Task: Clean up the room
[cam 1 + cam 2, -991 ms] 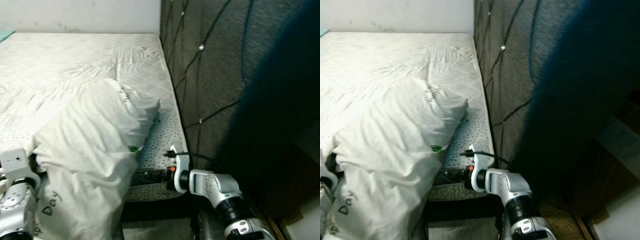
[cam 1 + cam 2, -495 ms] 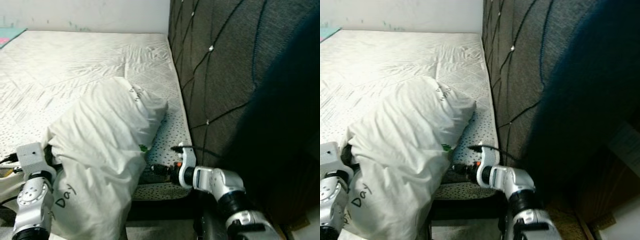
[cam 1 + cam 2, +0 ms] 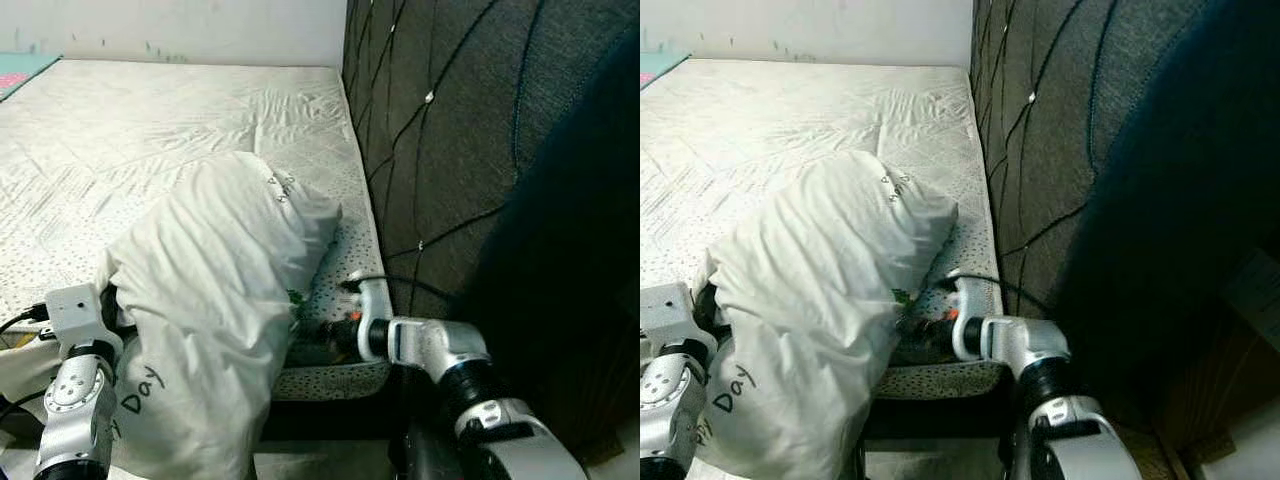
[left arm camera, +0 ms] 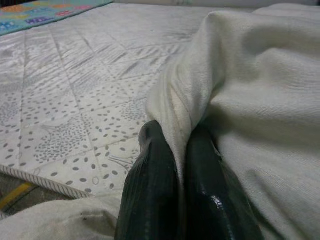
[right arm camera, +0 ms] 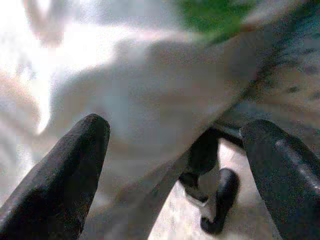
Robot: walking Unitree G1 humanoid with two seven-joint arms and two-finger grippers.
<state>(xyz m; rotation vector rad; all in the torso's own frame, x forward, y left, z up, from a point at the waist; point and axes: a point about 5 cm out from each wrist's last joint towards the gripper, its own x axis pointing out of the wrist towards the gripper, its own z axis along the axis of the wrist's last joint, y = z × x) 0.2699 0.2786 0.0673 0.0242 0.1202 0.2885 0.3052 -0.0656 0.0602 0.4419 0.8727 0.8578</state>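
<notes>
A large white pillow (image 3: pixel 210 290) with handwriting on it lies on the near corner of the bed and hangs over the mattress edge. My left gripper (image 4: pixel 180 150) is shut on a fold of the pillow's cloth at its left side; its wrist (image 3: pixel 75 310) shows beside the pillow. On the pillow's other side my right gripper (image 5: pixel 175 127) is open, its fingers (image 5: pixel 75 165) spread wide against the pillow near a small green mark (image 3: pixel 296 296). The right wrist (image 3: pixel 375 325) hovers over the mattress corner.
The white dotted mattress (image 3: pixel 150 130) stretches away to the left and back. A dark quilted headboard (image 3: pixel 450 120) rises along its right side, with a dark blue shape (image 3: pixel 580 250) in front of it. A colourful mat (image 4: pixel 45 10) lies beyond the bed.
The camera has shifted. My right gripper has barely moved at the pillow's side. My left arm has risen beside the pillow, which sits a little higher on the bed.
</notes>
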